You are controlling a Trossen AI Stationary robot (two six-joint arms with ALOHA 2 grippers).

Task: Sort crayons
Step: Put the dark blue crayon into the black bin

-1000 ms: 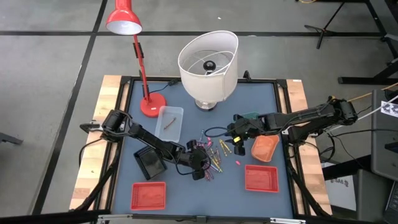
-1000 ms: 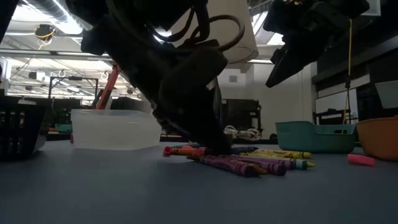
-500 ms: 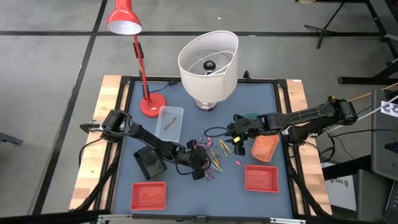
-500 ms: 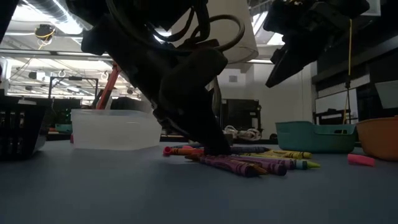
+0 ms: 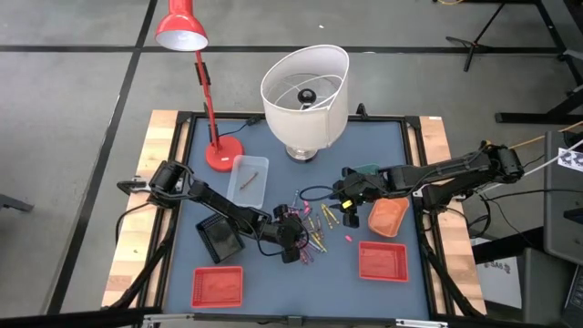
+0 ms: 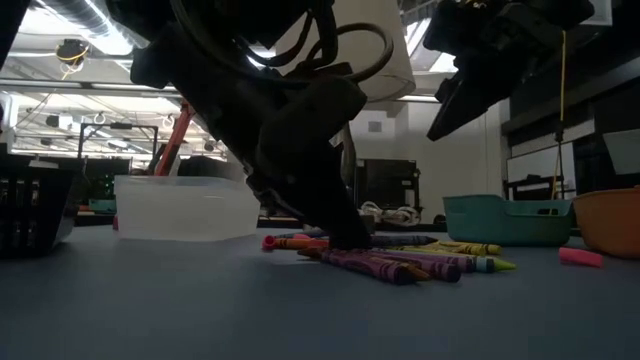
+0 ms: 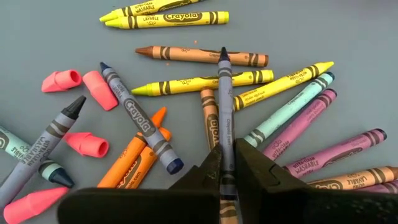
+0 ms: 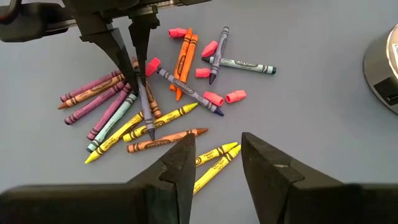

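- The crayons (image 7: 205, 84) lie in a loose scatter on the blue table (image 5: 273, 273), near its middle, between the two arms; yellow, orange, brown, grey, teal and purple sticks cross and touch one another.
- One grey crayon (image 7: 224, 118) is pinched between the fingers of the left gripper (image 7: 227, 177), its dark tip pointing away from the gripper and lying over a yellow crayon (image 7: 205, 83) and a brown crayon (image 7: 202, 55).
- In the right wrist view the same left gripper (image 8: 134, 46) reaches down into the heap with its jaws closed on that grey stick.
- Several short pink pieces (image 7: 87, 144) lie among the crayons, beside an orange pair (image 7: 134, 155).
- The right gripper (image 8: 214, 165) hovers above the heap's edge, jaws spread apart and holding nothing.
- In the high view the left gripper (image 5: 293, 239) sits at the heap and the right gripper (image 5: 342, 196) is near it, on the heap's far side.
- A clear bin (image 5: 249, 179) stands just beyond the heap, with one dark stick in it.
- A black tray (image 5: 219, 237), two red trays (image 5: 217, 286), an orange bowl (image 5: 388, 216) and a teal bin (image 6: 500, 217) surround the work area.
- A red desk lamp (image 5: 181, 27) and a white lampshade (image 5: 305, 87) stand at the table's far side.
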